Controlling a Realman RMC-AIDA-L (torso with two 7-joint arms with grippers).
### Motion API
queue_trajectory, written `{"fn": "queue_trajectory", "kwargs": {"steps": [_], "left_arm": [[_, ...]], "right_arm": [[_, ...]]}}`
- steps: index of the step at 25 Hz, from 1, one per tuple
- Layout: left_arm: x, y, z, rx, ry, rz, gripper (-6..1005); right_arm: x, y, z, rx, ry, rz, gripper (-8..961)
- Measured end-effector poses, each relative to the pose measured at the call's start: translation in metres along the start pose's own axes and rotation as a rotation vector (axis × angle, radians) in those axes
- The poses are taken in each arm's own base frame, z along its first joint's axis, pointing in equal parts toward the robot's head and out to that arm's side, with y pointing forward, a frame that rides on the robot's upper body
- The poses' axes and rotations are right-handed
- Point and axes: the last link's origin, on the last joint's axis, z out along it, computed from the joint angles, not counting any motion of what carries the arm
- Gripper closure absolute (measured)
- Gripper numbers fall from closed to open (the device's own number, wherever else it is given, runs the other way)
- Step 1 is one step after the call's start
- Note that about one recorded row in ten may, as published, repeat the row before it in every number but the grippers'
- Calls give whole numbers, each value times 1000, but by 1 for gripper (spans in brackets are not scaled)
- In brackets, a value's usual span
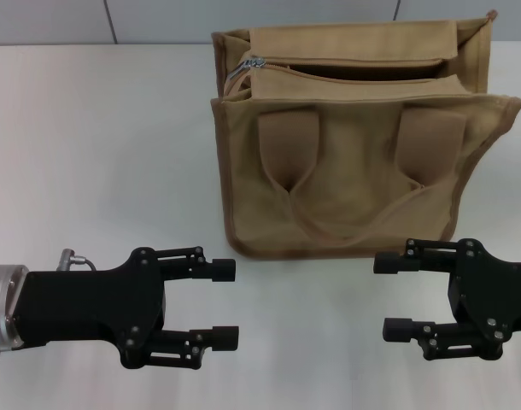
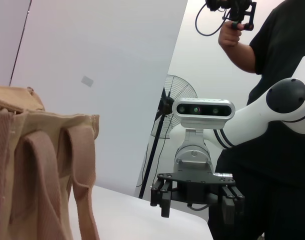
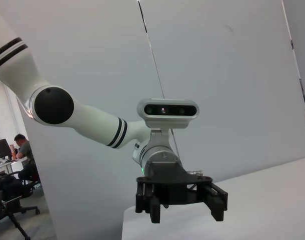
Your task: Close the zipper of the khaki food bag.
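Note:
The khaki food bag (image 1: pixel 354 145) stands upright at the back middle of the white table, its two strap handles hanging down its near face. Its zipper (image 1: pixel 346 68) lies open along the top, with the silver pull tab (image 1: pixel 245 67) at the bag's left end. My left gripper (image 1: pixel 228 305) is open and empty, low at the front left, short of the bag. My right gripper (image 1: pixel 392 295) is open and empty at the front right, facing the left one. The bag's side shows in the left wrist view (image 2: pixel 37 170), with the right gripper (image 2: pixel 197 197) beyond it. The right wrist view shows the left gripper (image 3: pixel 182 205).
The white table (image 1: pixel 98 154) stretches wide to the left of the bag. A grey wall runs behind the bag. In the left wrist view a person in black (image 2: pixel 277 100) stands behind the right arm, next to a fan (image 2: pixel 175 97).

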Motion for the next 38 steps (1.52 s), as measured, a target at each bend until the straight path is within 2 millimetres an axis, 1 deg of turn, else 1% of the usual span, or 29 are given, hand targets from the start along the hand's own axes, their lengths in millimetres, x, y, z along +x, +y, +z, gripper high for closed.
{"fn": "queue_trajectory", "kwargs": {"steps": [12, 17, 18, 19, 20, 22, 24, 25, 29, 35, 38], "left_arm": [[0, 0, 0, 2, -2, 2, 227], [1, -3, -3, 31, 7, 5, 228], [2, -5, -6, 53, 18, 11, 228], [5, -11, -14, 122, 53, 33, 228], [5, -11, -14, 122, 53, 33, 228], [8, -15, -21, 186, 87, 58, 228], [10, -26, -31, 318, 131, 91, 228], [10, -26, -31, 318, 131, 91, 228], [7, -40, -37, 463, 149, 106, 228], [9, -44, -36, 476, 147, 120, 228], [11, -51, -31, 491, 137, 131, 228]], "right_arm": [[-1, -1, 1, -1, -1, -4, 228], [-1, -1, 0, 1, -3, -4, 229], [-1, -1, 0, 2, -4, -4, 229], [-1, -1, 0, 3, -4, -4, 229], [-1, -1, 0, 3, -4, -4, 229], [-1, -1, 0, 5, -5, -3, 229], [-1, -1, 0, 7, -6, -3, 230], [-1, -1, 0, 7, -6, -3, 230], [0, 0, -1, 9, -7, 0, 231], [-1, 0, -1, 10, -7, 5, 231], [0, 0, -2, 11, -7, 6, 232]]}}
